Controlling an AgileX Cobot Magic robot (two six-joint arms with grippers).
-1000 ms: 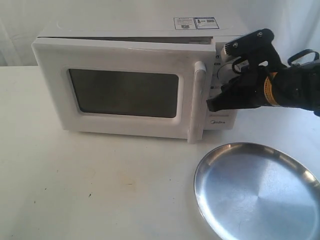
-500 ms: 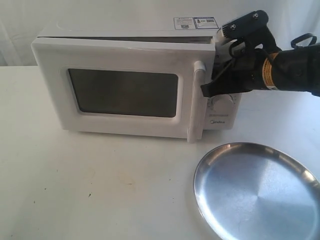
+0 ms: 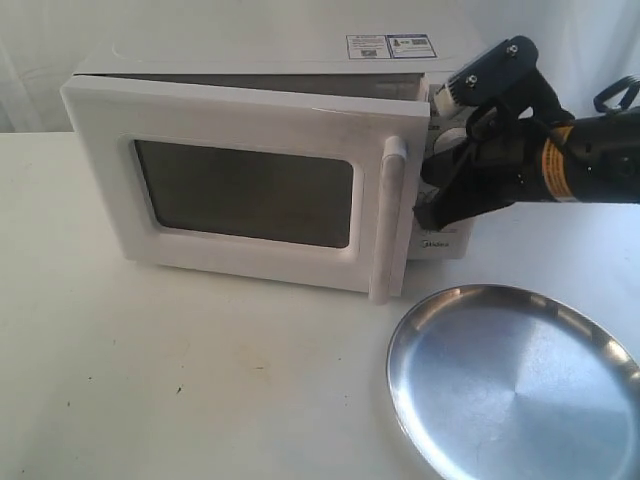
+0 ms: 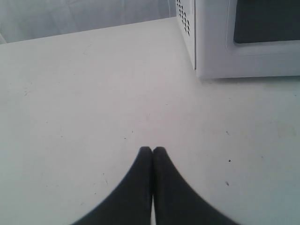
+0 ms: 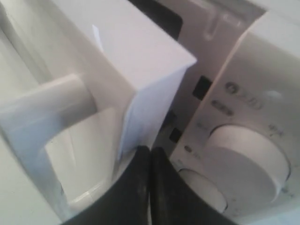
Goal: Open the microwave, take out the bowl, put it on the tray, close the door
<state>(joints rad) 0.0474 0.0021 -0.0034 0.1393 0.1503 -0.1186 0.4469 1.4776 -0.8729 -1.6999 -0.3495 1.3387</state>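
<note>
black right gripper with tapered jaws, silver screws, orange-yellow wrist band

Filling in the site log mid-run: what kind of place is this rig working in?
Probably a staged test bench rather than a lived-in kitchen: a plain white table in front of a draped white backdrop, with just the microwave and a bare steel tray in view.

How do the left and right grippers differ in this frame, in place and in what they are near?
The right gripper is tucked behind the free edge of the door, beside the dials. The left gripper is over the table, apart from the microwave. The right gripper's tips appear to press on the ajar door's edge, while the left gripper's tips point at bare tabletop. Both are black, jaws shut, holding nothing.
</note>
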